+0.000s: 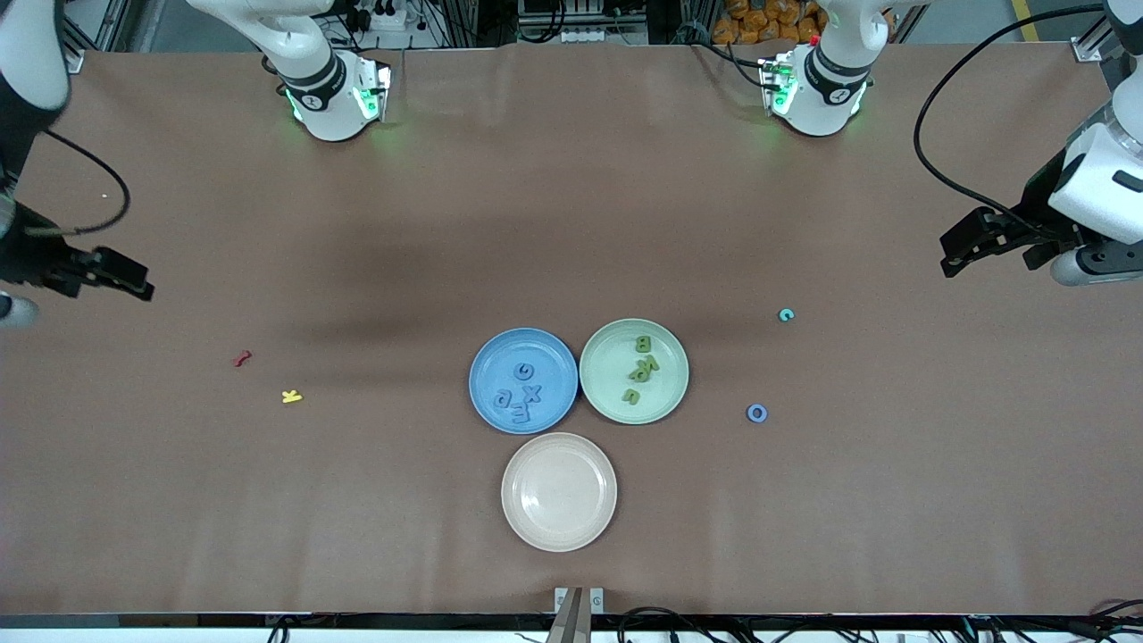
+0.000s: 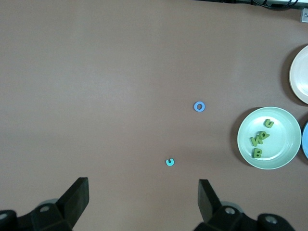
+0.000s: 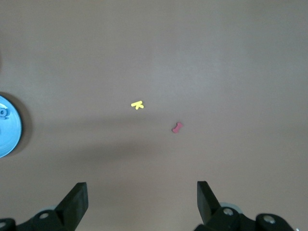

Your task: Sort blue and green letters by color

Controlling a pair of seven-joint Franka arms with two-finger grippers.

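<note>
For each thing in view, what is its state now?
blue plate: holds blue letters.
green plate: holds green letters.
beige plate: empty.
blue O: loose on table.
teal C: loose on table.
left tool: open, empty.
right tool: open, empty.

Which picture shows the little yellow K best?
The right wrist view: the yellow K lies in plain sight mid-picture, near a red letter. The front view shows it smaller. The left wrist view misses it.

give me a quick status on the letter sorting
Left gripper, right gripper: open, empty, at table ends. Blue O and teal C unsorted. Nothing blocking.
</note>
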